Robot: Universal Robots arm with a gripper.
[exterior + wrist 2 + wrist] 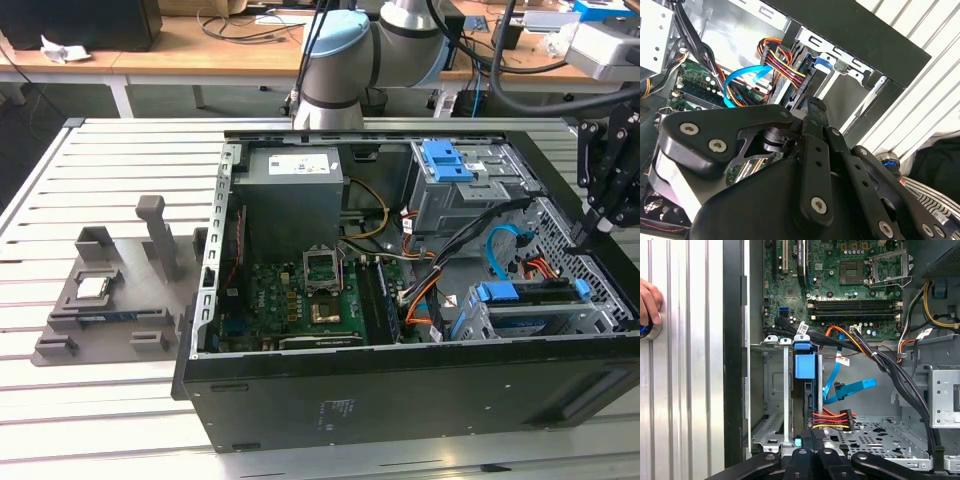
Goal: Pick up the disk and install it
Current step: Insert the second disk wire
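The disk (540,293) stands on edge in the grey bay at the case's front corner, on the exterior view's right, with blue rails at both ends. In the first wrist view the disk (812,400) shows as a narrow edge under a blue tab, with a red, yellow and black cable plug at its end. My black gripper (590,235) hangs just above the case's rim over the disk's outer end. Its fingers (812,436) look pressed together with nothing between them, a short way off the disk. The same fingers (813,107) point down at the bay.
The open case holds a motherboard (320,290), a power supply (295,190), a drive cage with a blue latch (447,160) and loose cables (855,387). A grey fixture with a processor chip (93,288) lies on the slatted table. A person's hand (647,302) rests beside the case.
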